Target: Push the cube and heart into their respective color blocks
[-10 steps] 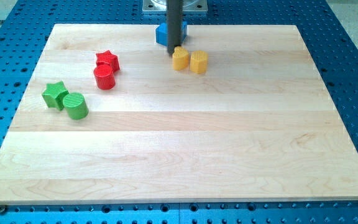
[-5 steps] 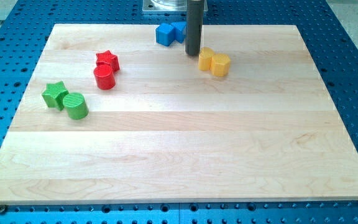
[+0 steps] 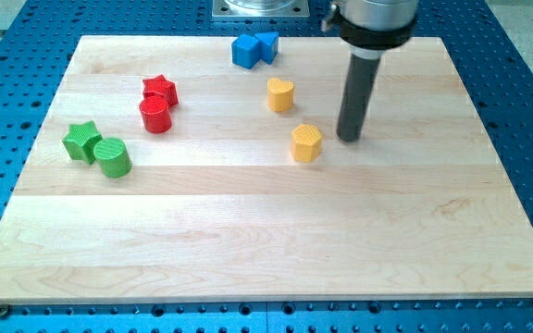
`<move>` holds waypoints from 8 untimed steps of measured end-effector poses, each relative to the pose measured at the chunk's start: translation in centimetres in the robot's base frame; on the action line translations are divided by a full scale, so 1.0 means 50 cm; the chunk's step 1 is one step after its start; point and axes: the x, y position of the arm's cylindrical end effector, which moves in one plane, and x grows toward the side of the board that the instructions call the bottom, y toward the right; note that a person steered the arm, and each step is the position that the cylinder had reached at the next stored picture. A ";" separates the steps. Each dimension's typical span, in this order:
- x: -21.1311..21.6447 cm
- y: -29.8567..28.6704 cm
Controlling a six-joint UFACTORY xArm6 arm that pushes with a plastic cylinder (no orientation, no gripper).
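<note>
My tip (image 3: 349, 139) rests on the wooden board (image 3: 248, 240), right of centre. A yellow hexagon-like block (image 3: 306, 142) lies just left of the tip with a small gap. A yellow heart (image 3: 279, 94) sits up and left of it, apart from it. A blue cube (image 3: 244, 51) and a second blue block (image 3: 267, 43) touch each other at the view's top edge of the board, far from the tip.
A red star (image 3: 160, 90) and a red cylinder (image 3: 155, 115) sit together at the upper left. A green star (image 3: 82, 141) and a green cylinder (image 3: 114, 157) sit together at the far left. Blue perforated table surrounds the board.
My tip moved from the top centre down and to the right. The two yellow blocks, touching before, have come apart: the heart lies further left, the other lower down.
</note>
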 end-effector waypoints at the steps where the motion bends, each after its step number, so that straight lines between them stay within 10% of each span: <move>1: 0.004 -0.099; 5: -0.222 -0.117; 7: -0.053 -0.327; 8: -0.100 -0.238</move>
